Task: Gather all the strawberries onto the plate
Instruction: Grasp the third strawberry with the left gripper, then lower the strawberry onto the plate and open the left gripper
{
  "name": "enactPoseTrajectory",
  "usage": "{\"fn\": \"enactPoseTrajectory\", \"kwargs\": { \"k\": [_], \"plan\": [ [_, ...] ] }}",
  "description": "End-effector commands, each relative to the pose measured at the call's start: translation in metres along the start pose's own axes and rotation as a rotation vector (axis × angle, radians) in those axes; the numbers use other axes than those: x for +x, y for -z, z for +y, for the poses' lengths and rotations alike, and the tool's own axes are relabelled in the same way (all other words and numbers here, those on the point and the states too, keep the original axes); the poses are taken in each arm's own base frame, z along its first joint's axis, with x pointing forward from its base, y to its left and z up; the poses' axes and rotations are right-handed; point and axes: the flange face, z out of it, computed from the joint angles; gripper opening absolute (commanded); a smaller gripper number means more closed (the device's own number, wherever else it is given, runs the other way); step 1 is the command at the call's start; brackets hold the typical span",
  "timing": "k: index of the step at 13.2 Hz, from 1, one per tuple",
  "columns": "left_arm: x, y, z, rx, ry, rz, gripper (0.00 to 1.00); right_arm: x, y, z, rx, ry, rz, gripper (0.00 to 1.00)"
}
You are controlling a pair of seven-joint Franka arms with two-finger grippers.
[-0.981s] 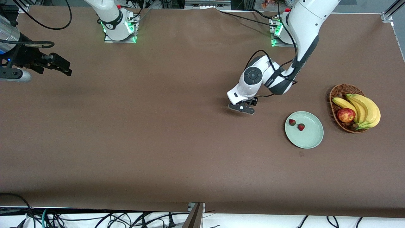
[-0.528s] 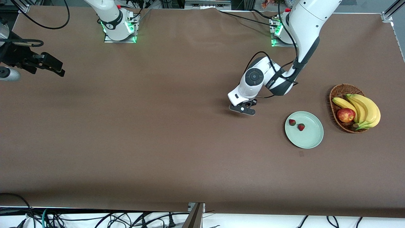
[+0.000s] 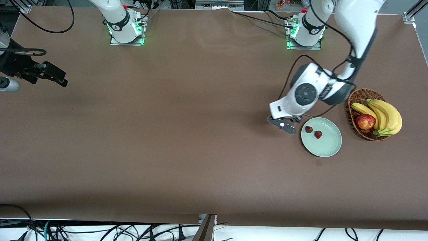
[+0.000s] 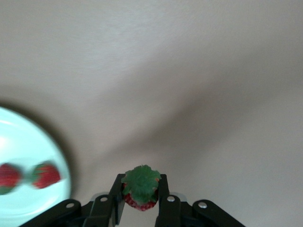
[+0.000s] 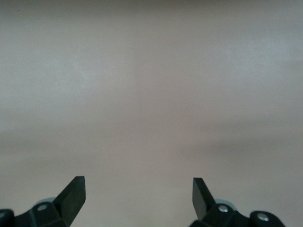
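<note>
My left gripper (image 3: 287, 126) is clamped on a strawberry (image 4: 140, 187). In the left wrist view the berry sits pinched between my fingers (image 4: 163, 194), green cap facing the camera. In the front view that gripper hangs right of centre, over bare table just beside the plate (image 3: 326, 146), right at its rim on the side toward the right arm's end. It isn't over the dish itself.

The plate is pale mint and sits in the right-middle of the frame. Two strawberries lie on it, one (image 3: 308, 129) by the rim closest to my gripper and the other (image 3: 318, 134) just beside it, more toward the middle. The rest of the dish is bare, most of it lower in the frame.

Just beside the plate toward the right edge of the frame is a wicker basket (image 3: 356, 96) with bananas (image 3: 388, 115) and an apple (image 3: 365, 121).

My right gripper (image 3: 55, 75) waits at the far left edge of the frame, upper part, with its jaws spread wide and nothing between them. The right wrist view shows only brown table (image 5: 151, 94) underneath. The whole middle and lower part of the table is open room.
</note>
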Motion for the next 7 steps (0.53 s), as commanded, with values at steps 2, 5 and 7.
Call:
{"fn": "enactPoseTrajectory", "kwargs": {
  "k": [2, 5, 7],
  "plan": [
    [-0.023, 0.019, -0.070, -0.045, -0.219, 0.012, 0.02, 0.001, 0.008, -0.001, -0.002, 0.006, 0.012, 1.00],
    [-0.045, 0.025, -0.123, -0.049, -0.361, 0.041, 0.04, 0.002, 0.008, 0.001, -0.001, 0.006, 0.011, 1.00],
    [-0.064, 0.018, -0.153, -0.061, -0.461, 0.048, 0.07, 0.002, 0.007, 0.000, -0.001, 0.006, 0.011, 1.00]
  ]
}}
